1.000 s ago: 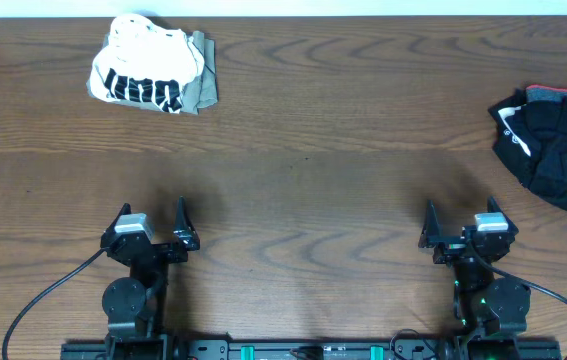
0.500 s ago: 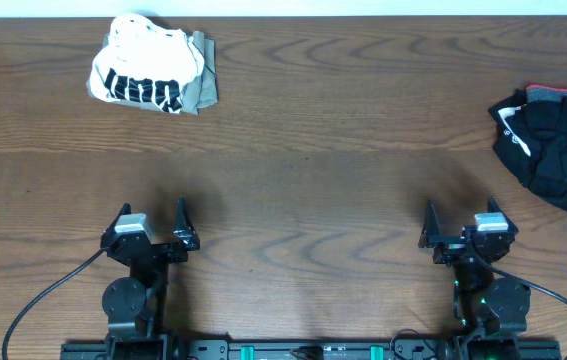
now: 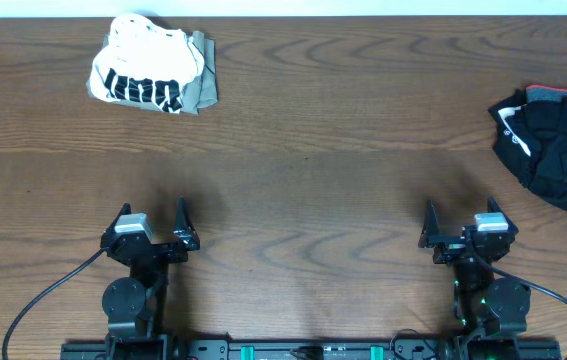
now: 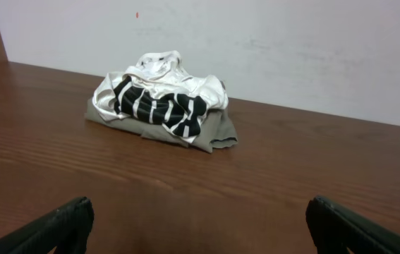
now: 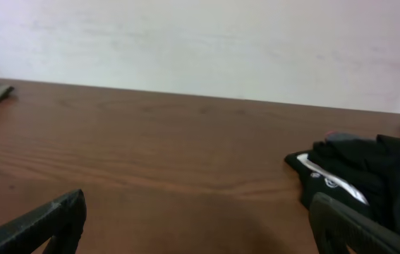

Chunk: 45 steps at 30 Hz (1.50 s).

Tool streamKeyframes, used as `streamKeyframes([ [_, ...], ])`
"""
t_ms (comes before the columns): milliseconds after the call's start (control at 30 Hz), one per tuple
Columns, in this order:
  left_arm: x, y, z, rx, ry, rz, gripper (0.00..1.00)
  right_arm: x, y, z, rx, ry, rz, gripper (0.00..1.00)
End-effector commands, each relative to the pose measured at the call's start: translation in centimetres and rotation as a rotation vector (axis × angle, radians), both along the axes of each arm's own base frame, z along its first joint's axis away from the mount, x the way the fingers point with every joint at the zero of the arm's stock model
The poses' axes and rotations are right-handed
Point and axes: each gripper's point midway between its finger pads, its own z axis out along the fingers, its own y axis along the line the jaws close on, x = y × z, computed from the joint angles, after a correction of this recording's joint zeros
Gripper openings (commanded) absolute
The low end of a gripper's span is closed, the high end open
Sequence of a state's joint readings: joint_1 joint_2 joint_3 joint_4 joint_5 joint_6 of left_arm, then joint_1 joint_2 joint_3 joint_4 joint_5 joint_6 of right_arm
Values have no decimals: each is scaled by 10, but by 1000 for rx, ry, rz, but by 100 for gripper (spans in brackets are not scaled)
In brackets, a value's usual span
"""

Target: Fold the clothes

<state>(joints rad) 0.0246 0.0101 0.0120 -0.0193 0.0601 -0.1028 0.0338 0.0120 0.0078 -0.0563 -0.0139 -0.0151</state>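
Black-fingered and low over the near side of a brown wooden table (image 3: 303, 170), the left gripper (image 3: 152, 212) has its jaws spread wide with nothing between them. The right gripper (image 3: 460, 212) sits level with it on the other side, jaws equally wide and empty. Both face the table's far edge, where a pale wall (image 4: 291, 42) rises.

Well ahead of the left gripper, near the far left corner, a crumpled white top (image 3: 148, 70) with bold black print lies on an olive piece (image 3: 203, 92), which shows beneath it and along its right side.

Well apart from the right gripper, ahead and to its right at the table's right edge, black trousers (image 3: 553, 150) lie in a loose heap. A grey band edged red-orange shows at the heap's far side.
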Motion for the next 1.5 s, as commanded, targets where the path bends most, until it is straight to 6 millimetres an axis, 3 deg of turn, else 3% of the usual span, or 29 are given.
streamKeyframes([
  [0, -1, 1, -14, 15, 50, 2, 98, -3, 24, 5, 147, -5, 135, 99],
  [67, -1, 1, -14, 15, 50, 2, 98, -11, 53, 9, 316, 24, 304, 99],
  [167, -1, 1, -14, 15, 50, 2, 98, -23, 78, 11, 476, 93, 454, 99],
  [367, -1, 1, -14, 15, 50, 2, 98, -28, 85, 19, 640, 128, 501, 99],
  [567, -1, 1, -14, 15, 50, 2, 98, -42, 89, 86, 562, -125, 606, 99],
  [767, -1, 1, -14, 15, 50, 2, 98, -40, 76, 138, 451, -160, 508, 99],
  [867, -1, 1, -14, 15, 50, 2, 98, -19, 56, 158, 338, -95, 345, 99],
  [967, -1, 1, -14, 15, 50, 2, 98, 10, 30, 159, 268, 47, 159, 99],
  [1167, -1, 1, -14, 15, 50, 2, 98, 60, -36, 126, 213, 465, -241, 99],
  [1333, -1, 1, -14, 15, 50, 2, 98, 98, -96, 102, 195, 712, -420, 99],
  [1400, -1, 1, -14, 15, 50, 2, 98, 107, -119, 87, 205, 804, -468, 99],
  [1467, -1, 1, -14, 15, 50, 2, 98, 107, -128, 66, 237, 916, -482, 99],
])
